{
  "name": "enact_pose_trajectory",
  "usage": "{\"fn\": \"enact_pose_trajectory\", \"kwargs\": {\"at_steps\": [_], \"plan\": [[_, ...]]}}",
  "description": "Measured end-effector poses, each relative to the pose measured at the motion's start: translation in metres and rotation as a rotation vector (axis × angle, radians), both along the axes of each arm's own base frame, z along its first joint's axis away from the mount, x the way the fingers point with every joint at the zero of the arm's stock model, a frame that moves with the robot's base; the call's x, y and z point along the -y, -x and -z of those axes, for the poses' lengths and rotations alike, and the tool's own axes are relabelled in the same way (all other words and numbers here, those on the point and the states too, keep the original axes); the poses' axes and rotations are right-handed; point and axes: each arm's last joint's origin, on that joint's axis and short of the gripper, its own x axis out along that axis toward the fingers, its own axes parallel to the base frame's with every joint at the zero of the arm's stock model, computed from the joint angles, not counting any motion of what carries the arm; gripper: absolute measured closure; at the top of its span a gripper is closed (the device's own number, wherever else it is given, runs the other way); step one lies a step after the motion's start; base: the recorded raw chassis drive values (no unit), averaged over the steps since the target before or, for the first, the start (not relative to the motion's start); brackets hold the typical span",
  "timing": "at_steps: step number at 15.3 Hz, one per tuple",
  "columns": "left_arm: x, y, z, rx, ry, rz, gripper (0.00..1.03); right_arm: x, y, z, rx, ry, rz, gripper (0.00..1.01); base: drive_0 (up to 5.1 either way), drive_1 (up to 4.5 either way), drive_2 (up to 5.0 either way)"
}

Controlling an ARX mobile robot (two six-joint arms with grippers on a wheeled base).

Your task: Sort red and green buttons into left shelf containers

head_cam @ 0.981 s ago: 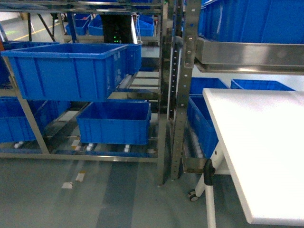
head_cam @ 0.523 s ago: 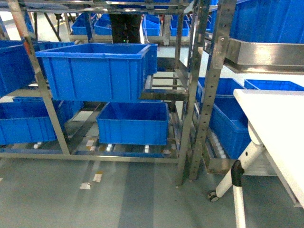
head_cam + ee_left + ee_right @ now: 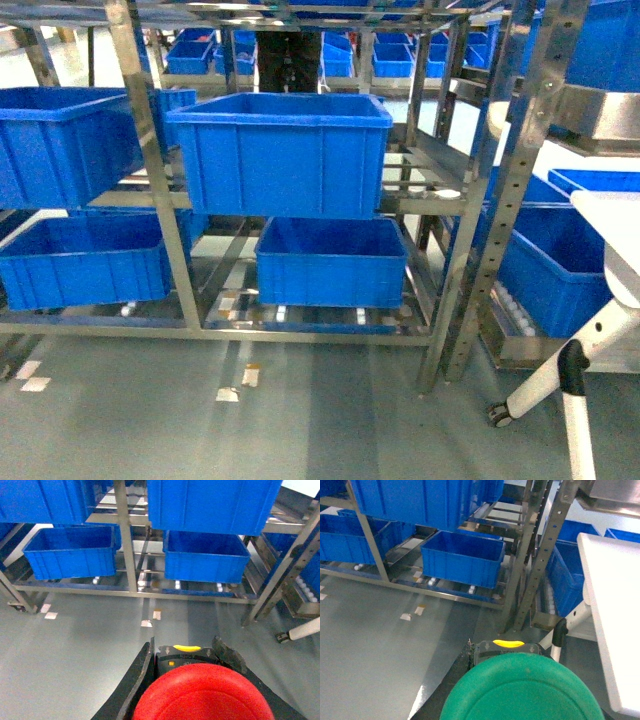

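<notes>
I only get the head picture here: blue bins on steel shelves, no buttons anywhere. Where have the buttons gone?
Observer: The left wrist view shows the red button sitting in the left hand.
Operator: And the green one?
Observer: The right wrist view shows the green button in the right hand, its cap filling the bottom of that picture.
Operator: Is either one over a bin yet?
Observer: No. Both wrist views show grey floor beneath the buttons, with the shelf bins farther ahead.
</notes>
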Motion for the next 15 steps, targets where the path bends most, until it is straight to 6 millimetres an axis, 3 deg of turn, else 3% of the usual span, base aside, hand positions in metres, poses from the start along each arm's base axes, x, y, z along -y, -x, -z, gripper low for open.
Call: {"fn": "enact_pose_trajectory", "kwargs": {"at_steps": [15], "plan": [[-0.0001, 0.0000, 0.0001, -0.001, -0.001, -0.001, 0.74, 0.0000, 0.0000, -0.0002, 0.002, 0.000, 0.000, 0.75, -4.9, 2.57, 2.3]]}}
